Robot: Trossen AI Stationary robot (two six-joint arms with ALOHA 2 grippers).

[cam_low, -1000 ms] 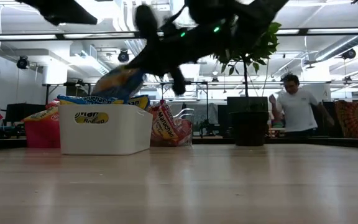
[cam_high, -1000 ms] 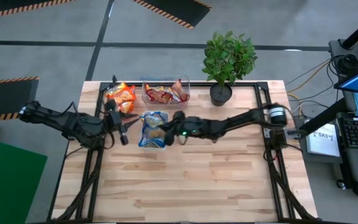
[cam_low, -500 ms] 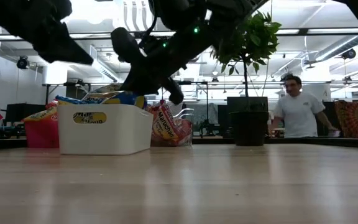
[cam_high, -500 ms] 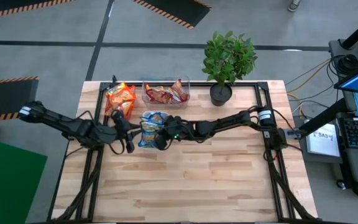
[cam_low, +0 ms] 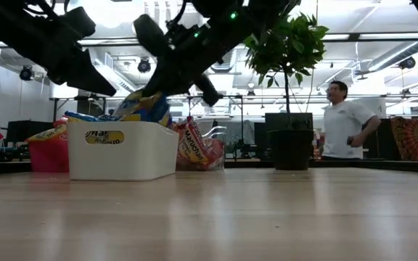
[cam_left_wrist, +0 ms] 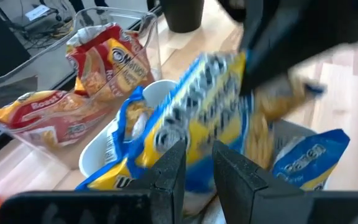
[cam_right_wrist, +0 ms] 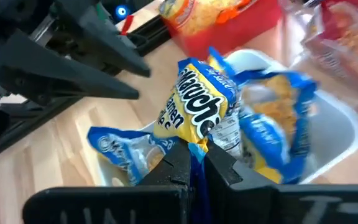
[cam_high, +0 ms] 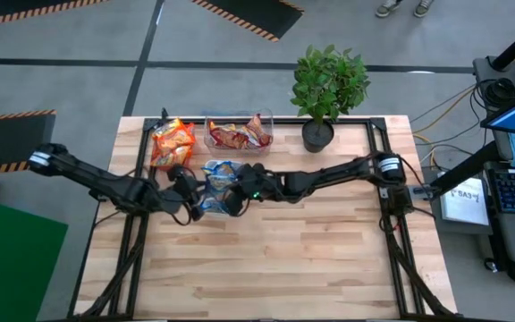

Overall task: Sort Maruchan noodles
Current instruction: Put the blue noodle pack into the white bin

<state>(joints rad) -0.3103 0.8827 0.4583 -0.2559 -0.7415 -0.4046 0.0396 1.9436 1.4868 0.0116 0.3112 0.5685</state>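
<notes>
My right jaws (cam_right_wrist: 194, 163) are pinched tight on a blue-and-yellow noodle packet (cam_right_wrist: 205, 111) just above the white tray (cam_low: 123, 150), so I should lower it gently before letting go, while my left jaws (cam_left_wrist: 196, 167), slightly apart and empty, wait beside it.

You have three trays at the table's (cam_high: 266, 268) far left: the white tray (cam_low: 122, 151) in front, two trays (cam_high: 238, 136) behind it, side by side. Packets (cam_high: 173, 141) lie in each. The plant (cam_high: 327, 89) stands right of them.
</notes>
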